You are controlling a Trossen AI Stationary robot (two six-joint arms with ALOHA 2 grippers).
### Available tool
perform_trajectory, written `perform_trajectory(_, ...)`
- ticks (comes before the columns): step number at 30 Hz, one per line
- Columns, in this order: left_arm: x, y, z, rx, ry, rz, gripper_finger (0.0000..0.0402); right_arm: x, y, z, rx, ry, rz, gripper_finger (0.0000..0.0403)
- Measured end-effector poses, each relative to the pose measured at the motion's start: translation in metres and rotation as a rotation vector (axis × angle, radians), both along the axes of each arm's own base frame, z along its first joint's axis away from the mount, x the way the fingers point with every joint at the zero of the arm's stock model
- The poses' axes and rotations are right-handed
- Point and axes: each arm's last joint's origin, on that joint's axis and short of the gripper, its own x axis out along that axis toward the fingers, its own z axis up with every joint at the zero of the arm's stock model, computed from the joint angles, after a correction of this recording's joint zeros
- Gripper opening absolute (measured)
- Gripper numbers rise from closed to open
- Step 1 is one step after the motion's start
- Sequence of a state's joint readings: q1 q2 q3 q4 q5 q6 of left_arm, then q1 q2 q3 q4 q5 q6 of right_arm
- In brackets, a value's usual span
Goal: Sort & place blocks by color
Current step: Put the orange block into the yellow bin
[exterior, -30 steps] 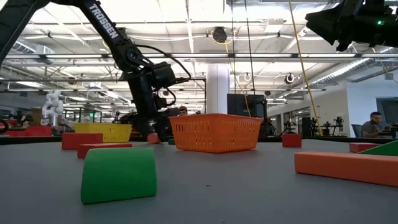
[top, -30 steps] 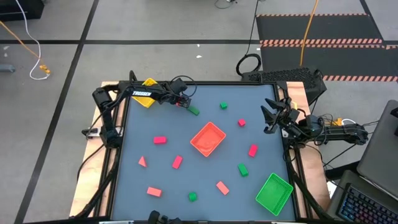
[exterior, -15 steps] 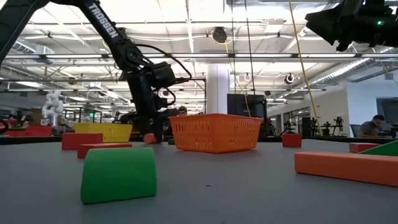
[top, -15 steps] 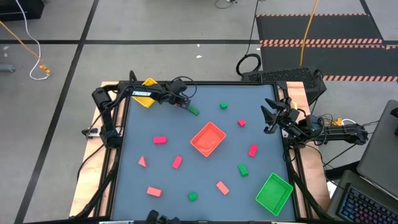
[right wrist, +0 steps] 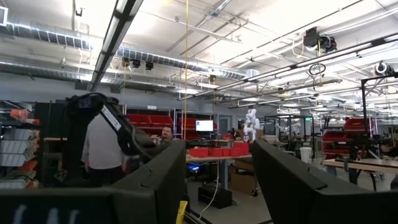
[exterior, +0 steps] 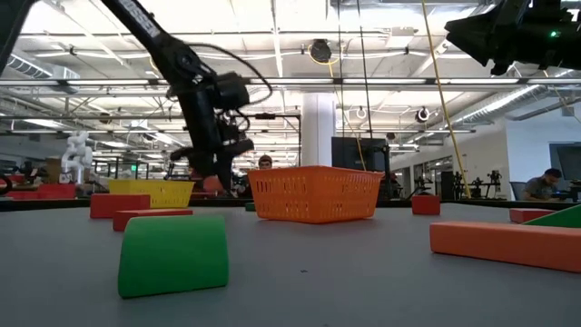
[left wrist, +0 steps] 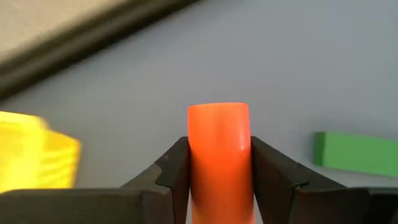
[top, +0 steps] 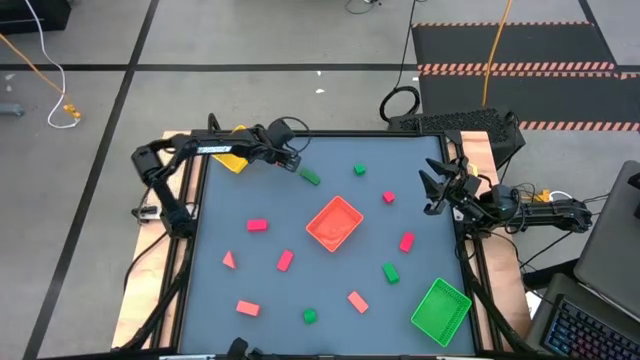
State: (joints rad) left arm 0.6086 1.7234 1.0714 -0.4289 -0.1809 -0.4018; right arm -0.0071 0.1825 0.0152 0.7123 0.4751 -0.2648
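Observation:
My left gripper [top: 291, 160] hangs over the table's far-left part, shut on a red block [left wrist: 219, 146] that also shows in the low view as a red block [exterior: 213, 184] above the table. A green block [top: 311, 178] lies just to its right. Several more red and green blocks are scattered flat across the table, such as a red block [top: 257, 225] and a green block [top: 391, 272]. My right gripper [top: 432, 190] waits open at the table's right edge, raised, with its fingers [right wrist: 158, 177] apart and nothing between them. My left gripper pinches the red block between its two fingers [left wrist: 176, 167], one on each long side [left wrist: 194, 155]. The block's rounded end [left wrist: 219, 112] sticks out beyond the fingertips. The fingers come slanting down from the table's left. The block is lifted clear of the table.
The red-orange tray [top: 334, 223] sits in the middle of the table, the green tray [top: 440, 310] at the near right corner, and the yellow tray [top: 235, 158] at the far left beside my left arm. A raised frame [top: 190, 240] borders the table.
My left gripper has risen and drawn slightly toward the table's far-left corner, after closing on the red block. The red block, down at the table surface a second ago, now hangs lifted clear in its fingers.

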Motion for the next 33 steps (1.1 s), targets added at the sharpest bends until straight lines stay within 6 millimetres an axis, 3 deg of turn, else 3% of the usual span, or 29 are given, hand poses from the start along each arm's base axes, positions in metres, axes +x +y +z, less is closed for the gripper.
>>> perform_trajectory(5,-0.025,-0.007,0.040,0.084,0.040,0.023,0.0132,0.000,0.000,0.000,-0.001,0.006,-0.001,0.0183)
perform_trajectory(10,-0.058,-0.009,0.061,0.097,0.145,0.089,0.0132,0.000,0.000,0.000,0.000,0.006,0.000,0.0183)
perform_trajectory(15,-0.077,-0.005,0.060,0.049,0.246,0.104,0.0132,0.000,0.000,0.000,0.011,-0.001,0.006,0.0183)
perform_trajectory(28,-0.088,0.007,0.059,0.115,0.335,0.166,0.0132,0.000,0.000,0.000,0.012,-0.002,0.007,0.0183)
perform_trajectory(33,-0.094,0.013,0.059,0.126,0.364,0.177,0.0166,0.000,0.000,0.000,0.013,-0.002,0.008,0.0183)
